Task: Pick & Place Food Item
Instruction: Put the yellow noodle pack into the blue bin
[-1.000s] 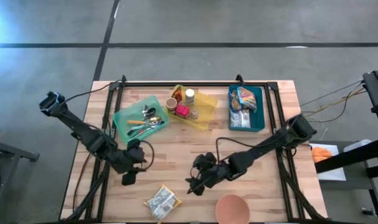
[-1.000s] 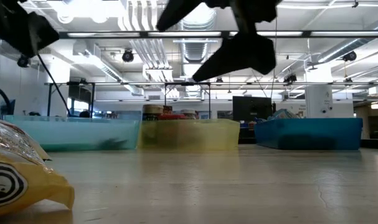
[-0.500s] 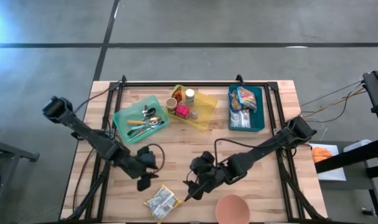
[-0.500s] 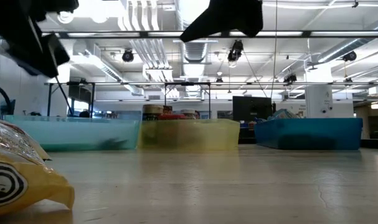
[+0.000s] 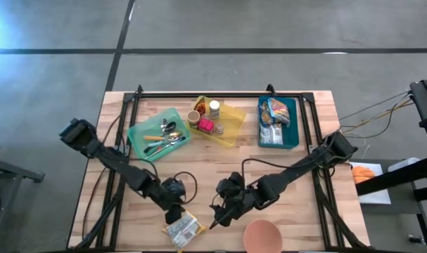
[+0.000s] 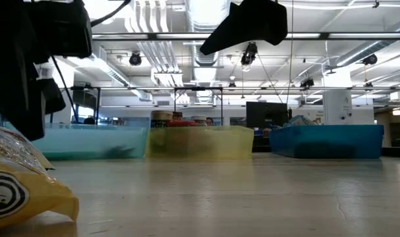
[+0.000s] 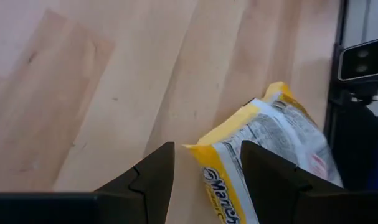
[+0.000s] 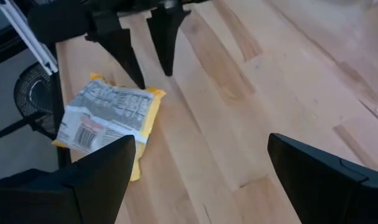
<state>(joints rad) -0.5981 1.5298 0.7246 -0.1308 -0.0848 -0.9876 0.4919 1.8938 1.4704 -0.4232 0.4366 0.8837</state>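
Food item: we see the yellow noodle packet (image 5: 182, 228) lying flat near the table's (image 5: 199, 161) front edge, left of centre
Left gripper: the left gripper (image 5: 173, 213) hangs just above the packet's far corner, its fingers (image 7: 152, 177) parted a little, one to each side of that corner, not touching it
Right gripper: the right gripper (image 5: 217, 216) hovers just right of the packet, claw spread wide, nothing in it
Bowl: we see a pink bowl (image 5: 262, 236) at the front edge, right of the packet
Bins: green bin (image 5: 159, 134), yellow bin (image 5: 217, 120) and blue bin (image 5: 278, 121) stand along the far side
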